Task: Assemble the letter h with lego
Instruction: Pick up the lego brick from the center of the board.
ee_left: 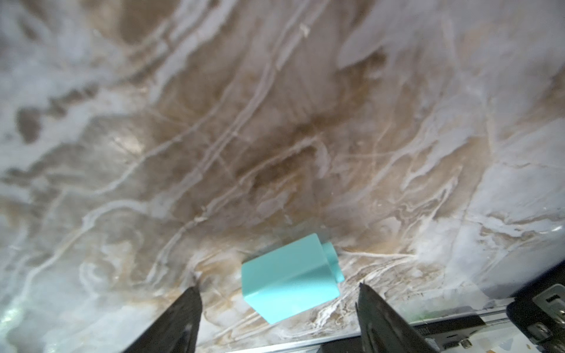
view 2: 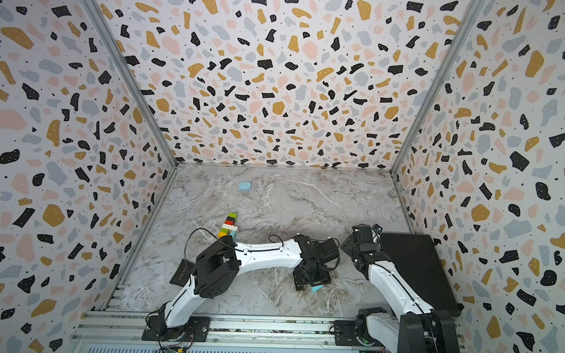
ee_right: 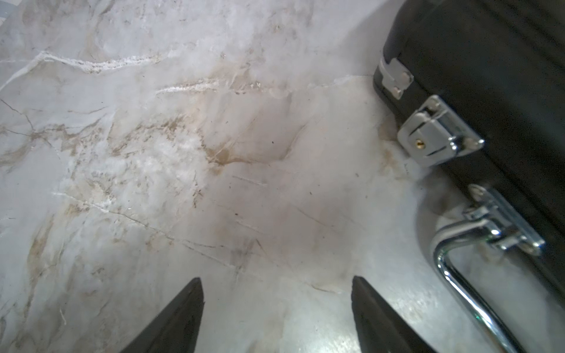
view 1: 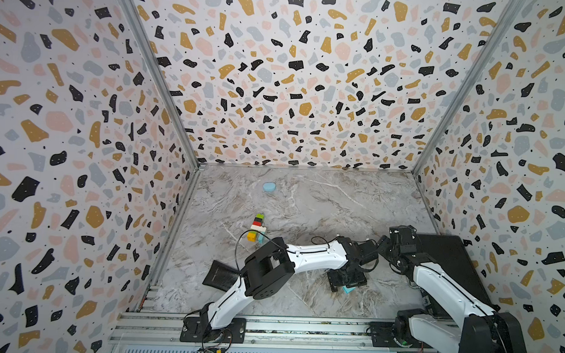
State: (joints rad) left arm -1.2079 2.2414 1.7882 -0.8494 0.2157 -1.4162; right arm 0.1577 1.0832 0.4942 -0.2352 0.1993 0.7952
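top view: light-blue lego brick (view 1: 348, 290) just under left gripper (view 1: 346, 279), left arm nearer | left wrist: jaws wide, empty, brick on its side between tips, skewed, untouched | right wrist: right gripper (ee_right: 276, 284) spread, empty, no lego near

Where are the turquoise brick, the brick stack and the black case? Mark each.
turquoise brick (ee_left: 290, 278): left wrist view, on its smooth side face.
brick stack (view 1: 258, 229): in a top view, on its white brick.
black case (view 1: 446, 251): in a top view, on its flat lid.
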